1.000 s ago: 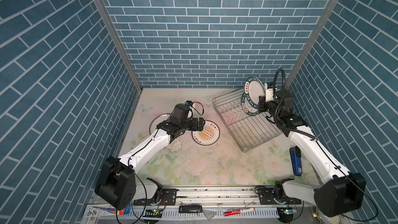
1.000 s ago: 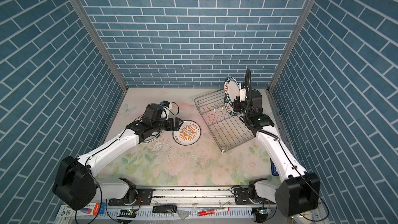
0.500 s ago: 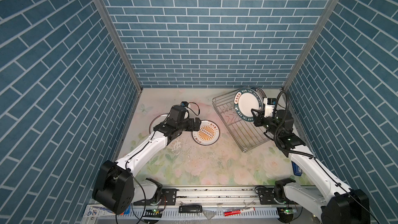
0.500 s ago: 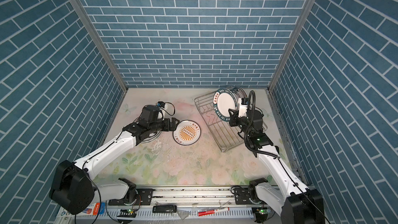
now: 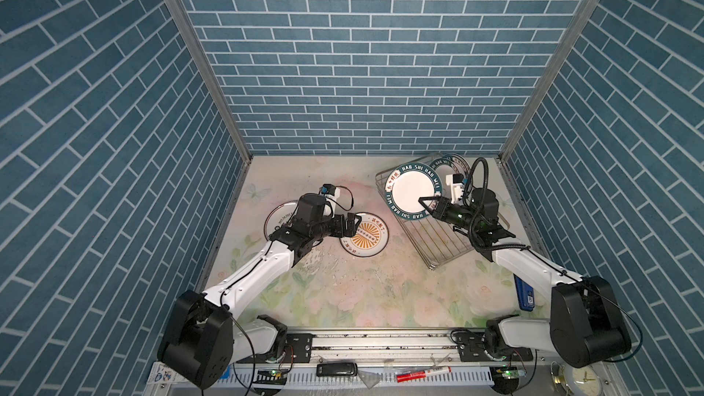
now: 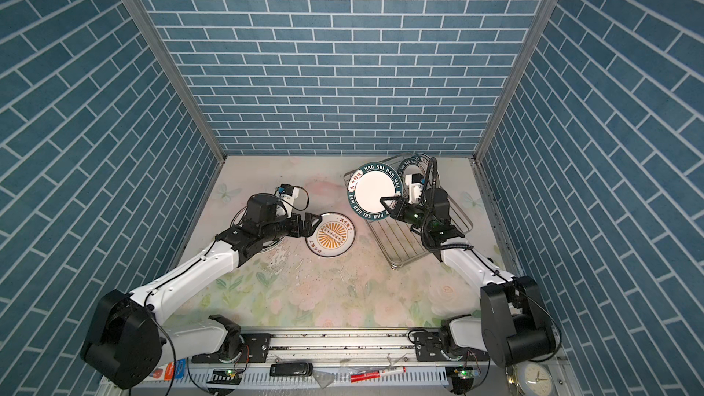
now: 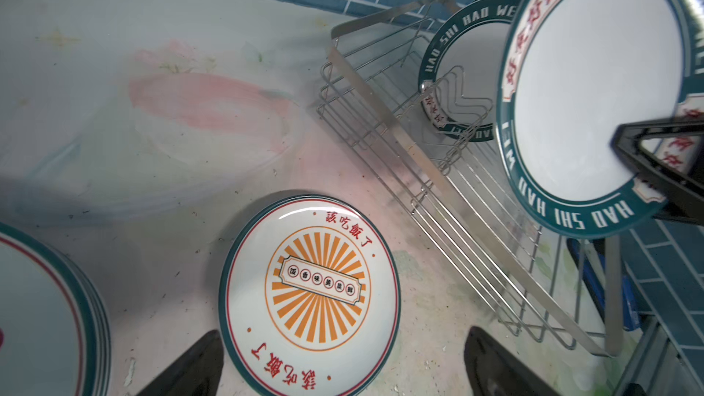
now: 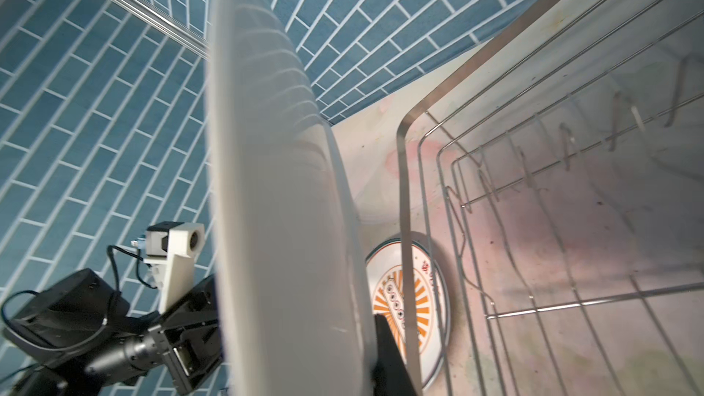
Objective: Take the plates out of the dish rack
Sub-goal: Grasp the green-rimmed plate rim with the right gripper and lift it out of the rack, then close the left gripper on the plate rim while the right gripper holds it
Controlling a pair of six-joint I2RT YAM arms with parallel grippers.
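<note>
Gripping a green-rimmed plate [image 5: 409,190] by its lower rim with the closed right gripper [image 5: 424,201], holding it tilted above the rack [image 5: 449,249]; hovering the wide-open left gripper [image 5: 353,221] at the edge of a sunburst plate [image 5: 367,238] lying flat on the table [image 5: 343,299]; showing a second rimmed plate [image 7: 468,55] standing at the rack's far end

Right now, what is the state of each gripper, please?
Left gripper: open, holding nothing.
Right gripper: shut on the green-rimmed plate.
</note>
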